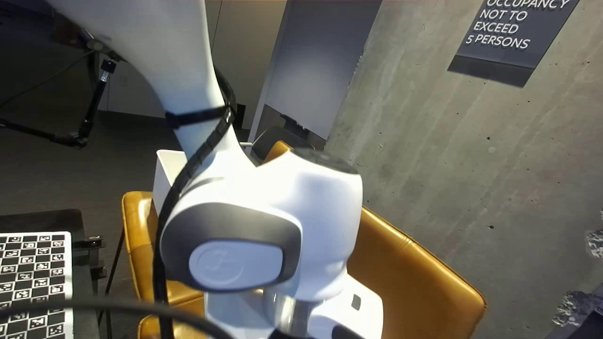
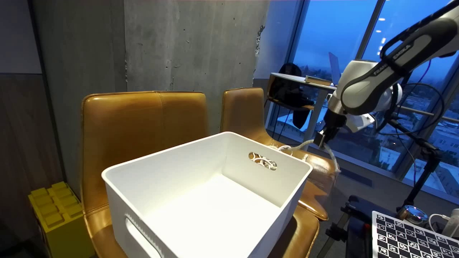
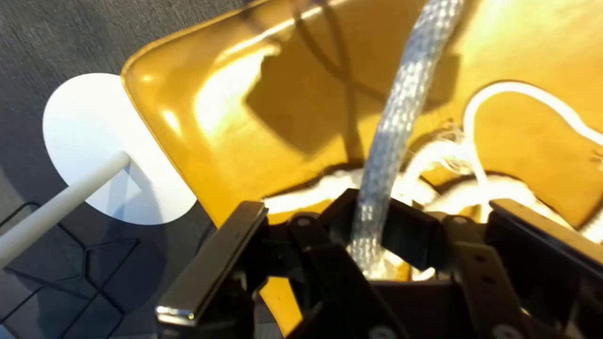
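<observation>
A thick grey-white braided rope (image 3: 395, 122) passes between the black fingers of my gripper (image 3: 370, 212), which is shut on it. In an exterior view the gripper (image 2: 319, 140) points down above the seat of a tan leather chair (image 2: 244, 111). Either side of the jaws, the rope (image 2: 331, 157) shows: one part hangs down to the right, and another runs left towards the seat. More white rope (image 3: 306, 195) and a thin white cord (image 3: 523, 87) lie on the seat beneath, partly hidden by the fingers. Elsewhere the arm's wrist hides the gripper.
A large white bin (image 2: 172, 157) with handle holes stands on a neighbouring tan chair (image 2: 143, 114). A patterned black-and-white board (image 2: 412, 233) is at the right. A concrete wall (image 1: 452, 141) rises behind the chairs. A white round base (image 3: 103, 141) with a pole stands beside the seat.
</observation>
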{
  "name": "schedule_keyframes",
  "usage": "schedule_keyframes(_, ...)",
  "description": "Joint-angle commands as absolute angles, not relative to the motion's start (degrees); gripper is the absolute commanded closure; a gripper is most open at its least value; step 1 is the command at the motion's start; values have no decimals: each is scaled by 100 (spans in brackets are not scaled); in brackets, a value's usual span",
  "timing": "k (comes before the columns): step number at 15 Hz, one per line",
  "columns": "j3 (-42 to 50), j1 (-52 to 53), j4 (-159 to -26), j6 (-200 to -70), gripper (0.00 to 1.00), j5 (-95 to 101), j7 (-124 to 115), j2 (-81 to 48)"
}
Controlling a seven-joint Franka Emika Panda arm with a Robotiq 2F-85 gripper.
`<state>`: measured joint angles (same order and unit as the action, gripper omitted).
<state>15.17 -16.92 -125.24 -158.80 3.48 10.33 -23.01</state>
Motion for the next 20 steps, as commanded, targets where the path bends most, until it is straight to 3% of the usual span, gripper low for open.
schedule_keyframes(1,1244,-1539,-12880,-15258,98,232,972,-1074)
schedule_keyframes(11,635,-666,-11900,-13379,98,95,202,931)
schedule_keyframes(20,23,-178,-10121,-11913,98,124,-434,1431)
